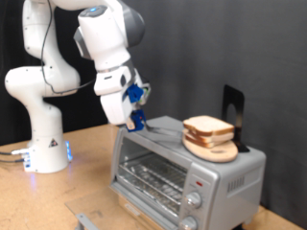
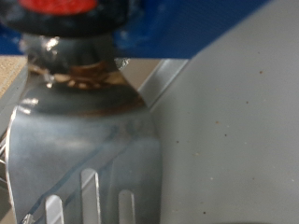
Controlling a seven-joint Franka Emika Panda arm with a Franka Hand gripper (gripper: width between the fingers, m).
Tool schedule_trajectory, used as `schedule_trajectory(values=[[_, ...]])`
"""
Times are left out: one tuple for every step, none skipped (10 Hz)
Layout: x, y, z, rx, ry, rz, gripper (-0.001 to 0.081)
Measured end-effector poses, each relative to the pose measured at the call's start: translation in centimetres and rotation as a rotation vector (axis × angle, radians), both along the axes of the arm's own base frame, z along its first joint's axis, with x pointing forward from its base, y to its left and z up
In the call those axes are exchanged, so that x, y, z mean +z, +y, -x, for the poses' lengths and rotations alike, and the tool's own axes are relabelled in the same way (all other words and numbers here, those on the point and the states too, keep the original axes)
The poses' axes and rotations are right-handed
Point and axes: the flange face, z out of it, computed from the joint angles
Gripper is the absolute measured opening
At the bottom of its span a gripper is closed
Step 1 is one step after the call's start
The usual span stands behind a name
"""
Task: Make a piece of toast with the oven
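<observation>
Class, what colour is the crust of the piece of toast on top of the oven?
Darker brown, around the piece of toast's pale tan face; exterior view.

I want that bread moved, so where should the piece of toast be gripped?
Likely by its crust edges, coming from above: the piece of toast lies flat on other bread on the wooden board atop the oven. The gripper hovers by the oven's top.

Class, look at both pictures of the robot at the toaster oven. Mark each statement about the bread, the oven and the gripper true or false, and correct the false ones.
1. The bread lies on a round wooden board on top of the oven. True.
2. The bread is inside the oven. False: it is on top, on the board.
3. The gripper is above the oven's top, at the exterior view's left end. True.
4. The oven has no knobs. False: two round knobs show on its front.
</observation>
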Motion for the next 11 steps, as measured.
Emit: schedule_trajectory(values=[[0.0, 0.2, 0.0, 0.004, 0.000, 0.001, 0.0493], [0.0, 0.4, 0.0, 0.007, 0.000, 0.000, 0.0493], [0.0, 0.5, 0.0, 0.008, -0.001, -0.002, 0.0493], [0.0, 0.5, 0.1, 0.012, -0.005, -0.007, 0.0493], [0.2, 0.5, 0.2, 0.017, -0.012, -0.015, 0.0493], [0.3, 0.7, 0.2, 0.023, -0.021, -0.024, 0.0493], [0.5, 0.8, 0.2, 0.026, -0.025, -0.028, 0.0493], [0.6, 0.8, 0.3, 0.027, -0.029, -0.029, 0.0493], [0.8, 0.9, 0.4, 0.029, -0.031, -0.029, 0.0493], [1.0, 0.9, 0.6, 0.031, -0.034, -0.028, 0.0493], [1.1, 0.9, 0.7, 0.033, -0.038, -0.030, 0.0493]])
